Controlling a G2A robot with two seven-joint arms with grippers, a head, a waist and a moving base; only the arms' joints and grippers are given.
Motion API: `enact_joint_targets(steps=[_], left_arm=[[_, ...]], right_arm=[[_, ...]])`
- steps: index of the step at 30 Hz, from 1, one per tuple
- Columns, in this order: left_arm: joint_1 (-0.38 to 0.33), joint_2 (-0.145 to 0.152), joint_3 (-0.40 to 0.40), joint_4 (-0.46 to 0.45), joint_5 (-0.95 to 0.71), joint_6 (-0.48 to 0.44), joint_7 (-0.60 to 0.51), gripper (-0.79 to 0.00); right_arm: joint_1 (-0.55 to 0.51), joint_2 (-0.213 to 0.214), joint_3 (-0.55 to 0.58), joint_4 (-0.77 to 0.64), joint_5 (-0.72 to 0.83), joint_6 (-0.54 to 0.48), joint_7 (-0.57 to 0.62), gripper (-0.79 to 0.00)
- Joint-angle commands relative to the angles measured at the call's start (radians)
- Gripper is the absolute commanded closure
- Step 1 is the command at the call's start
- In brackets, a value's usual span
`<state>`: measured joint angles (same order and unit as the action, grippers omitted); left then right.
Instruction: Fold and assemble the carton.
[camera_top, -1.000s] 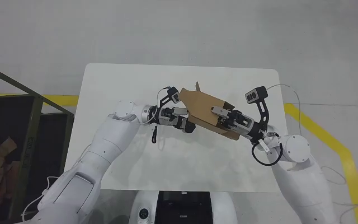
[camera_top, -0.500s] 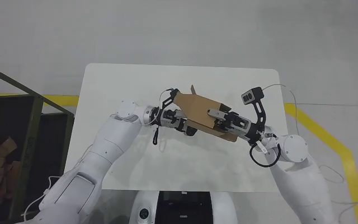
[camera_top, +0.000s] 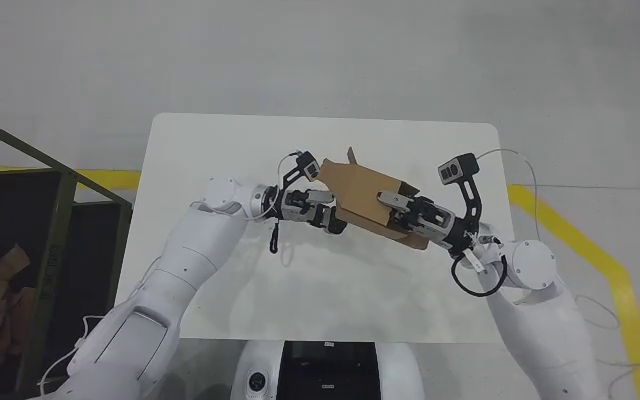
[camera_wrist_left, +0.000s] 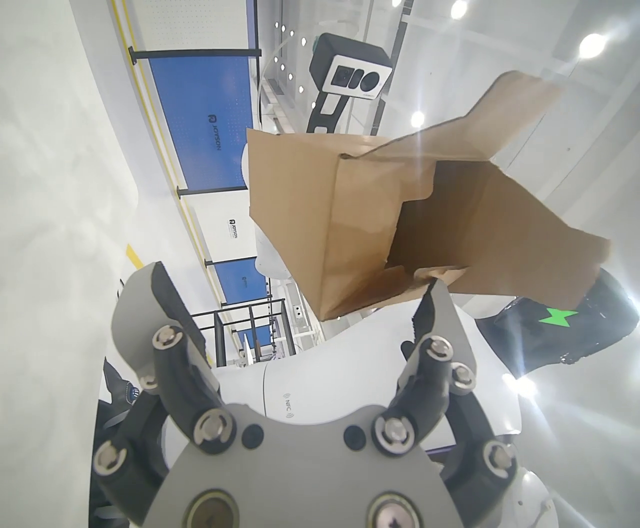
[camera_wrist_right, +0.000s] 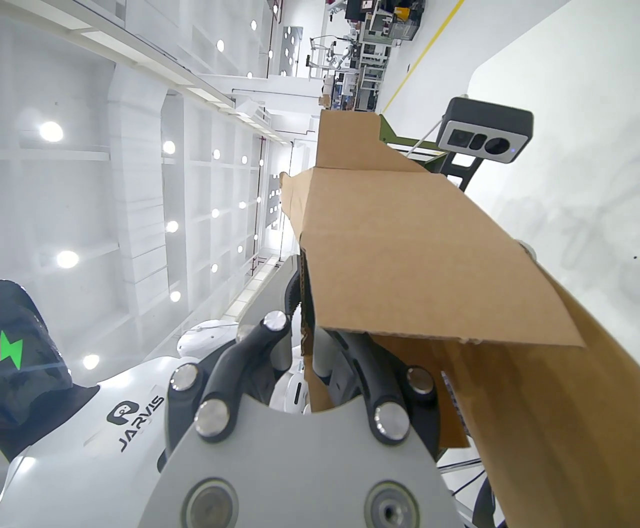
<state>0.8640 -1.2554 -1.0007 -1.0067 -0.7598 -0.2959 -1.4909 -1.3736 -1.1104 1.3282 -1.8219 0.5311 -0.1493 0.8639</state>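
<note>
Cardboard carton (camera_top: 365, 192) clamped in right gripper (camera_top: 393, 203), touching spread left gripper (camera_top: 336, 217).

Bright, even light falls from ceiling lamps (camera_wrist_right: 66, 259), which flare into streaks in the left wrist view, while the carton (camera_wrist_left: 320, 240) is darker inside and shadows on the white table (camera_top: 220, 160) are soft.

top: overhead, facing down | wrists: close, facing each other | shared: carton (camera_top: 362, 196)
</note>
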Motion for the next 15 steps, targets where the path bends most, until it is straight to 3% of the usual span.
enact_joint_targets(steps=[1,15], left_arm=[[0.001,0.003,-0.009,0.001,0.006,0.003,-0.001,-0.785],[-0.009,0.019,-0.055,0.036,0.043,-0.004,0.011,-0.785]], right_arm=[[-0.003,0.001,0.005,-0.001,0.006,0.004,0.009,0.000],[-0.045,0.013,0.026,-0.028,0.091,0.043,0.182,0.000]])
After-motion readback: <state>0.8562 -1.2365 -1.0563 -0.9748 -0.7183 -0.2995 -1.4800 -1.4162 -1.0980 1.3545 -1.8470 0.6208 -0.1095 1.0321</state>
